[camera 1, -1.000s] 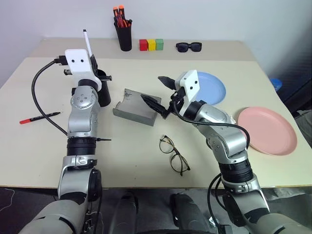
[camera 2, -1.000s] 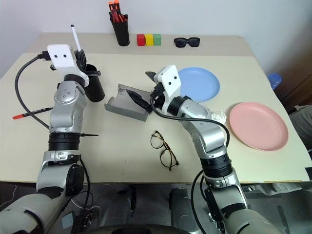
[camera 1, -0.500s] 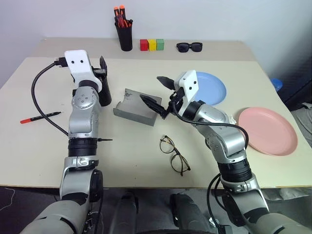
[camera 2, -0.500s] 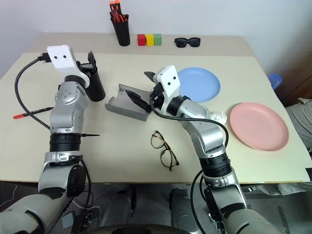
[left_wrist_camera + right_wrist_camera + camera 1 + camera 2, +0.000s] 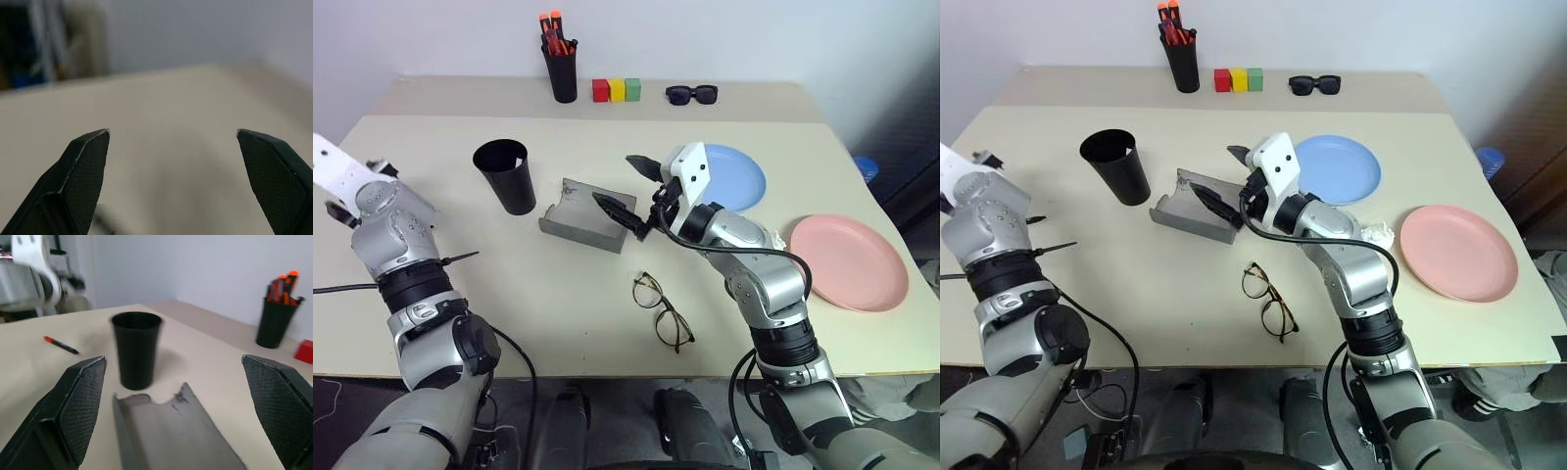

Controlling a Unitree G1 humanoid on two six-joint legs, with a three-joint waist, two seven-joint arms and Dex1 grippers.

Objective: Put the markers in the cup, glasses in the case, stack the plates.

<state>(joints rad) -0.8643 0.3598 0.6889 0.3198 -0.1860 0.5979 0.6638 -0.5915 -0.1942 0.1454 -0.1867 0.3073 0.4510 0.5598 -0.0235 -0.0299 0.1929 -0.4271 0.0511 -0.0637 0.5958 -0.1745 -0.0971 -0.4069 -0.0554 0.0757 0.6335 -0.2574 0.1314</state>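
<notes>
**White marker dropped, left arm swung away**

The left end effector [image 5: 171, 181] has left the matte-black tapered cup [image 5: 505, 176] and swung out to the desk's [image 5: 558, 284] left edge, fingers now spread, empty. The white marker it held is in the cup. Right of the cup lies the grey felt case [image 5: 585, 215], with the right end effector [image 5: 628, 191] spread wide over it. The wire-framed glasses [image 5: 662, 311] lie in front of the case, and the red marker [image 5: 61, 345] lies left of the cup.

**Left arm swings away from cup**

The left gripper [image 5: 172, 147], which a second ago holds the white marker above the cup [image 5: 505, 176], now stands open at the table's [image 5: 607, 294] left edge; the marker is gone from its fingers.
</notes>
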